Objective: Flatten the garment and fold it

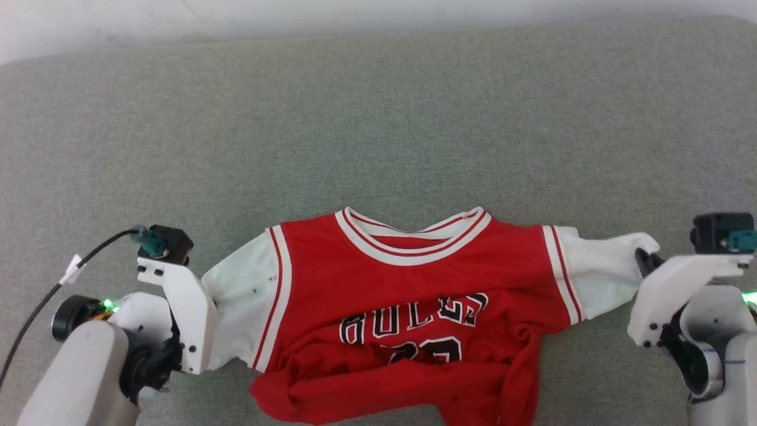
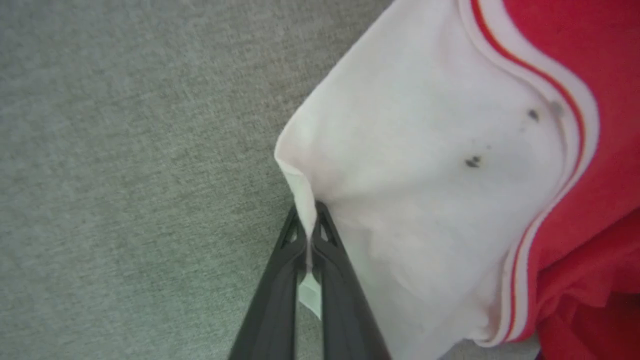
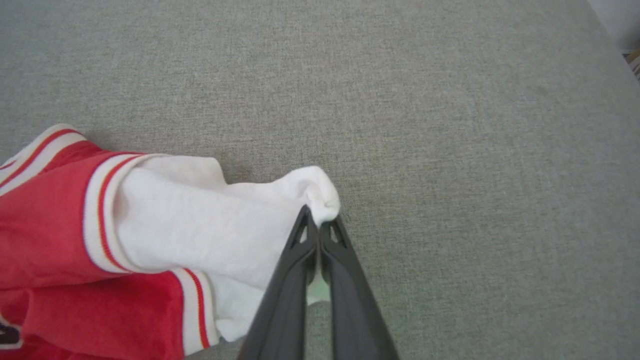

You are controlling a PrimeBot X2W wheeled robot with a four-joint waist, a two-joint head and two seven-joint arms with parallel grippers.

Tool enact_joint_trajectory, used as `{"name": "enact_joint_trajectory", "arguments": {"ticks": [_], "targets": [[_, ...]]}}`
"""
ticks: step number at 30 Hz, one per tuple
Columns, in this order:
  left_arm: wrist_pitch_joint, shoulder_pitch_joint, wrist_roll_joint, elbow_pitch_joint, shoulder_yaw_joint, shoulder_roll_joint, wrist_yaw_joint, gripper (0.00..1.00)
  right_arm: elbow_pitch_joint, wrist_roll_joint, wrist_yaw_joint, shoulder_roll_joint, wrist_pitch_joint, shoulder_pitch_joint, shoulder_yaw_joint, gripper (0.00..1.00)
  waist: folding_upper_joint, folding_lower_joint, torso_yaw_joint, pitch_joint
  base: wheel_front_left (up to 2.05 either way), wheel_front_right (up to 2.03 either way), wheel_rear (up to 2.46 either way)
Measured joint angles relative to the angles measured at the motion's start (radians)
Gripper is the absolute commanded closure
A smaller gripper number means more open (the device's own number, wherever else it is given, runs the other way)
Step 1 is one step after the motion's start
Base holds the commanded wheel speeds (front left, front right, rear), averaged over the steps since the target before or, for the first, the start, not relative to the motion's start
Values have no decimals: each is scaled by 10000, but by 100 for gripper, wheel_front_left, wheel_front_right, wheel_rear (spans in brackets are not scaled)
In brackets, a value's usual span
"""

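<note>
The red jersey garment [image 1: 414, 296] lies front-up on the grey fabric surface, collar toward the far side, black "BULLS" lettering partly creased. Its lower body is bunched and folded up near the bottom edge of the head view. Both white sleeves are pulled outward. My left gripper [image 2: 309, 227] is shut on the edge of the left white sleeve [image 2: 425, 175], whose fabric is pinched between the dark fingers. My right gripper [image 3: 318, 222] is shut on the tip of the right white sleeve [image 3: 200, 215]. In the head view the left gripper [image 1: 204, 296] and right gripper [image 1: 644, 260] flank the garment.
The grey cloth-covered surface [image 1: 378, 118] stretches wide beyond the collar and to both sides. A black cable [image 1: 71, 272] runs to the left wrist camera. A pale wall edge shows at the far top.
</note>
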Motion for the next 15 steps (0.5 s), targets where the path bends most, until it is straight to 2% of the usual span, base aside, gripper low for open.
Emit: {"name": "enact_joint_trajectory", "arguments": {"ticks": [3,6,12,15], "targets": [[-107,-40,-61,-571,-548,523,-13,100,-151,-23,0,-196,199,-318,391,100,0,1,-5,101,0,0,0],[-711,-460,-107,-1118,-1266,1068,-98,100,-276,65,0,-746,491,-970,888,100,-1,2,-7,237,0,0,0],[-2516,-2704,328,-1549,-1795,2102,-100,100,-309,230,0,-2144,1080,-2876,1929,100,0,3,-4,616,0,0,0],[-3356,-3932,660,-1396,-1778,2249,-100,100,-59,330,0,-2729,1220,-4118,2418,100,0,4,-11,868,0,0,0]]}}
